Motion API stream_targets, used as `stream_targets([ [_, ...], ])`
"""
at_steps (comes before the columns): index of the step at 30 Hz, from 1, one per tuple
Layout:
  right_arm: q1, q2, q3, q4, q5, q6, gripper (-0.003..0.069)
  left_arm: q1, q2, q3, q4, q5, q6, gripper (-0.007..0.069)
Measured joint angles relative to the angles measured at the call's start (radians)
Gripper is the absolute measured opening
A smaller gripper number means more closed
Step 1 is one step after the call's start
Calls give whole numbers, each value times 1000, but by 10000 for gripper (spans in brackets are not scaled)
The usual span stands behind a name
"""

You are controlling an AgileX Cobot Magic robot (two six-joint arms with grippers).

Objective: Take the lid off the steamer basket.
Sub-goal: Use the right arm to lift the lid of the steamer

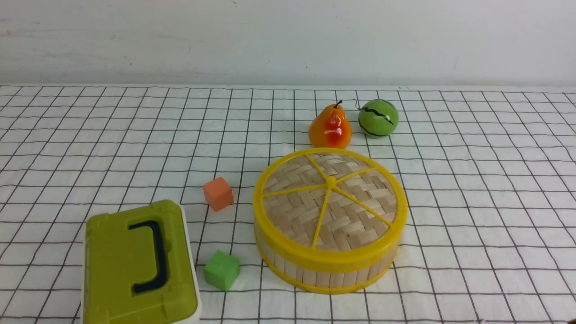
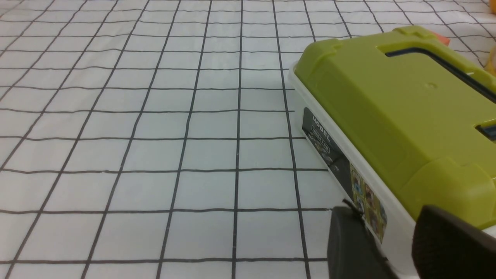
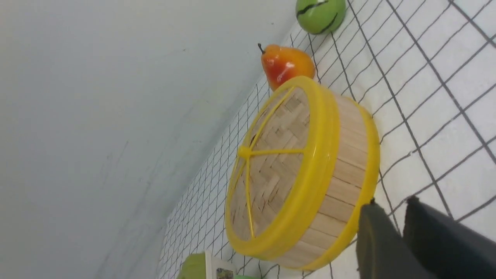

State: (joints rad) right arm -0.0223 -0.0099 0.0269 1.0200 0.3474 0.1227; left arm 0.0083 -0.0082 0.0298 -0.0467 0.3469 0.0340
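Note:
The steamer basket (image 1: 330, 270) stands on the checked cloth right of centre, with the lid (image 1: 329, 202) seated flat on top of it. Both also show in the right wrist view, the basket (image 3: 345, 166) side-on and the lid (image 3: 271, 166) on it. My right gripper (image 3: 392, 202) hangs well short of the basket, its jaws nearly together and empty. My left gripper (image 2: 383, 211) is close to the side of the olive-green box (image 2: 391, 112), jaws a little apart and empty. Neither gripper shows in the front view.
The olive-green box (image 1: 139, 265) with a dark handle sits at the front left. An orange cube (image 1: 218, 193) and a green cube (image 1: 221, 270) lie between the box and the basket. A pear (image 1: 330, 127) and a green ball (image 1: 378, 118) stand behind the basket.

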Motion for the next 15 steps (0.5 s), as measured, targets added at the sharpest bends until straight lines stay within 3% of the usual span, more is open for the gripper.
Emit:
stream_targets([
  [6,0,0,-4,3,-25,-105,115,0,0,0,0,0,0,239],
  [12,0,43,-215,-18,44,-430,113,0,0,0,0,0,0,239],
  [15,0,186,-412,-91,162,-574,64,0,0,0,0,0,0,239],
])
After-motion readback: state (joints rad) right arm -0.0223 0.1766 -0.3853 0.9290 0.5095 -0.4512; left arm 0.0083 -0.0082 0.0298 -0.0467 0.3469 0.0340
